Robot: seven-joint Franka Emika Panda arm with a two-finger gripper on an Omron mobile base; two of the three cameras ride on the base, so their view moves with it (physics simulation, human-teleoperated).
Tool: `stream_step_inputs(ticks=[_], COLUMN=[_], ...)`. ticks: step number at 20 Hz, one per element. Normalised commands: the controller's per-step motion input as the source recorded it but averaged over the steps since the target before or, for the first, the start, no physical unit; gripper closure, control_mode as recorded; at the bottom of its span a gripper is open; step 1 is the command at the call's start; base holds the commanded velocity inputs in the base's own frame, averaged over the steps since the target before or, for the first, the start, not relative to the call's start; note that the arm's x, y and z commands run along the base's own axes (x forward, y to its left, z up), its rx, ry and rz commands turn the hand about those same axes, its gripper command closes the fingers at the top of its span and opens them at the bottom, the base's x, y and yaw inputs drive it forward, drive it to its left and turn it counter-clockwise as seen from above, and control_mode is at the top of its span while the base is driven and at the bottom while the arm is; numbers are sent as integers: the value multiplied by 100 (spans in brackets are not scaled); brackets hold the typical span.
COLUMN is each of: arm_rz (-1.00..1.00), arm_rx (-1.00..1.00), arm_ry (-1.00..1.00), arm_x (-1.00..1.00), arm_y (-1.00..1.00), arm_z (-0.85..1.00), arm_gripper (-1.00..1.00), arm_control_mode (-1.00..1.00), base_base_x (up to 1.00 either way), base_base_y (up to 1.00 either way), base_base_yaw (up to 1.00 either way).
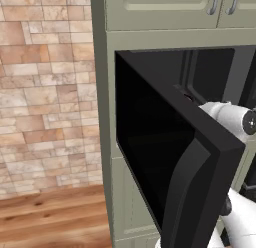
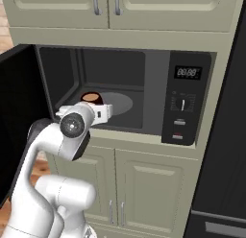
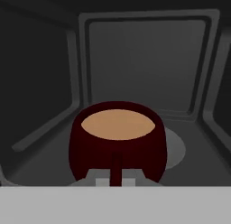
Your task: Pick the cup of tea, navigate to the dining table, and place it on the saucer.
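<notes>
The cup of tea (image 3: 117, 142), a dark maroon round cup with brownish tea, stands inside the open microwave (image 2: 113, 90) on its floor, by the grey turntable (image 2: 120, 103). It fills the middle of the hand view, very close, with a narrow maroon handle facing me. In the right base view the cup of tea (image 2: 91, 96) peeks out just behind my white hand. My gripper (image 2: 106, 110) reaches into the microwave's mouth at the cup's near side; its fingertips are on either side of the handle. The dining table and the saucer are out of view.
The black microwave door (image 1: 175, 157) swings wide open to the left, close to my arm. A control panel (image 2: 185, 105) sits right of the cavity. Pale green cabinets (image 2: 144, 184) are above and below, and a brick wall (image 1: 45, 92) lies to the left.
</notes>
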Motion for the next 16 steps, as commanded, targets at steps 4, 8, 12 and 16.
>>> stream_step_inputs(ticks=[4, 8, 12, 16], arm_rz=[2, 2, 2, 1], arm_rx=[0, 0, 0, 0], arm_ry=[0, 0, 0, 0], arm_x=[-51, -47, -48, -50], arm_y=[-18, -18, -16, -18], arm_z=[39, 33, 30, 29], arm_gripper=[100, 100, 100, 100], arm_control_mode=[-100, -100, -100, -100], base_base_x=[0, 0, 0, 0], base_base_y=[0, 0, 0, 0], base_base_yaw=[0, 0, 0, 0])
